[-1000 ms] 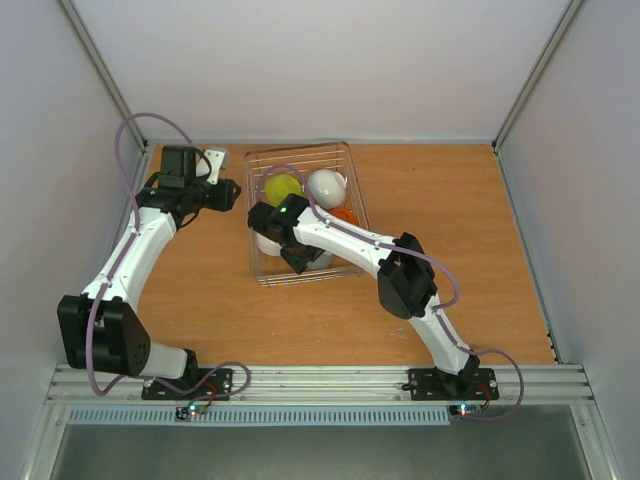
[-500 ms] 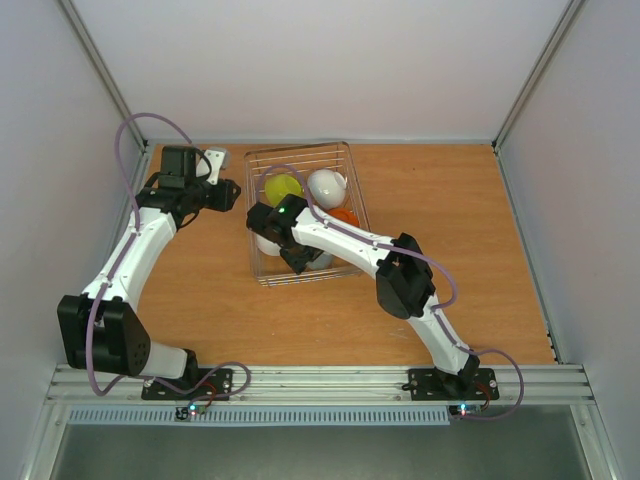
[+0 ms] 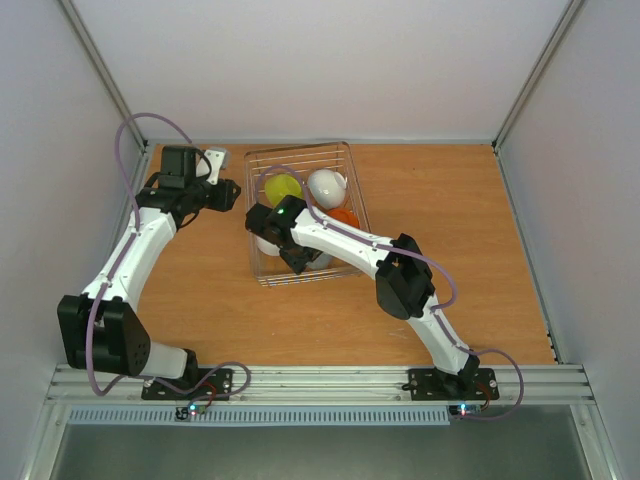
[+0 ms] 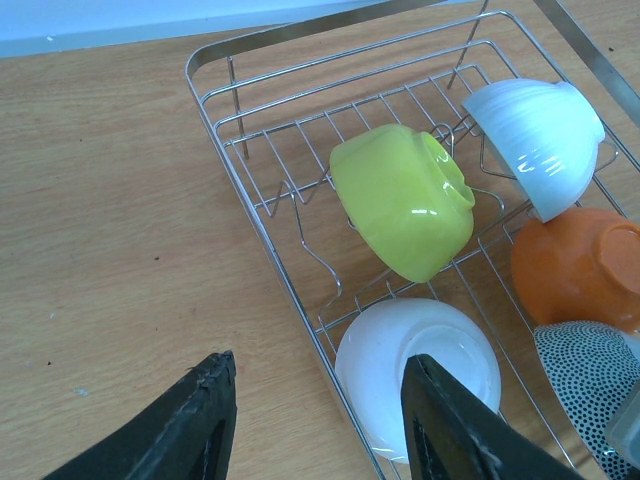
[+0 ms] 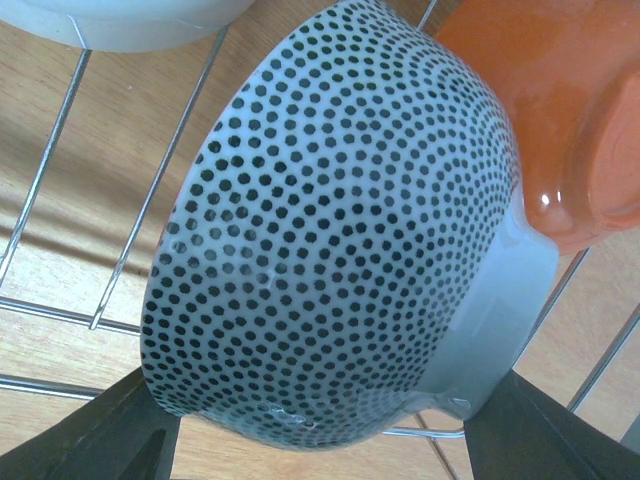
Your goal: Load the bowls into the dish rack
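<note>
Bowls: all 5 in silver wire dish rack on wooden desk: glossy yellow-green bowl, ribbed white bowl, orange bowl, plain white bowl, black-dotted grey-white bowl. R hand spread wide astride dotted one, contact unclear. L hand fingers apart, empty, beside rack.

A wooden table lies beneath the left gripper and the right gripper, stretching far to the right of the latter. White walls stand beyond them and at either side. A ribbed metal rail runs along the table's near edge.
</note>
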